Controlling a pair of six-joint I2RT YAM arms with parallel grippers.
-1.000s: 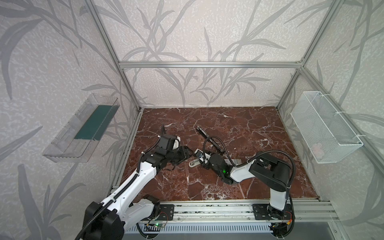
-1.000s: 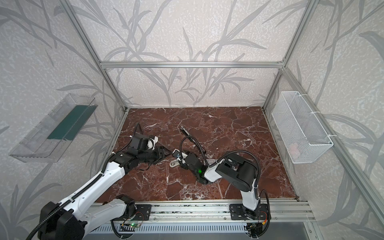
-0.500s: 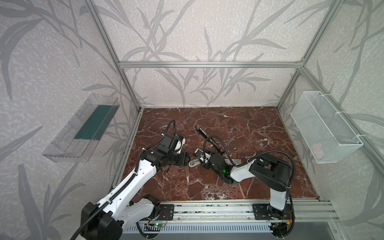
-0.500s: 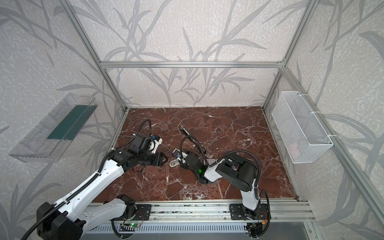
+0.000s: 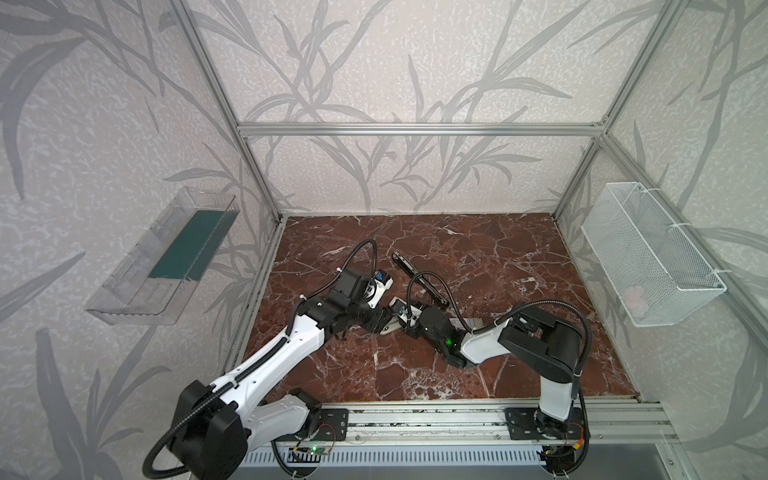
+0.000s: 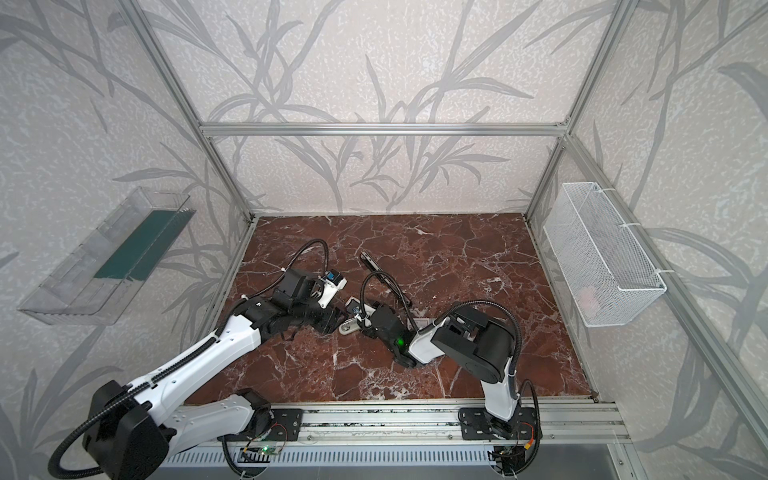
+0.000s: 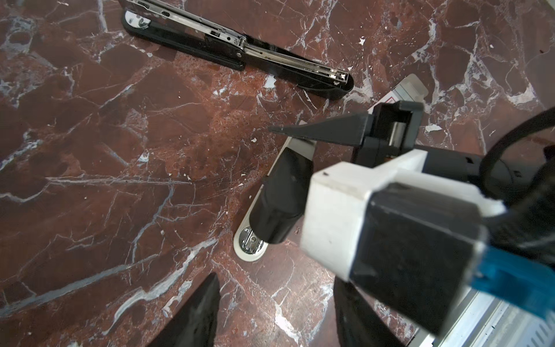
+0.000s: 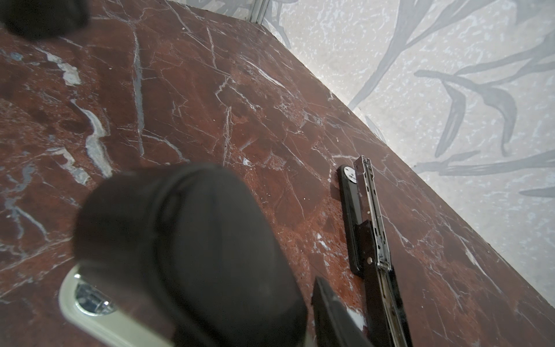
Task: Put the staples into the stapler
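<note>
Marble surface (image 5: 498, 257): right hand (image 5: 397, 323) clamps beige stapler (image 7: 250, 243); left hand (image 7: 276, 279) wide, empty; black stapler (image 7: 234, 51) lies opened flat.

Both top views look steeply down from high on the robot's side over the whole tabletop (image 5: 498, 257), nearly identical. The left wrist view sits close above the beige stapler (image 7: 250, 245) and black stapler (image 7: 210, 45). The right wrist view, apparently lower and nearer, shares both.
</note>
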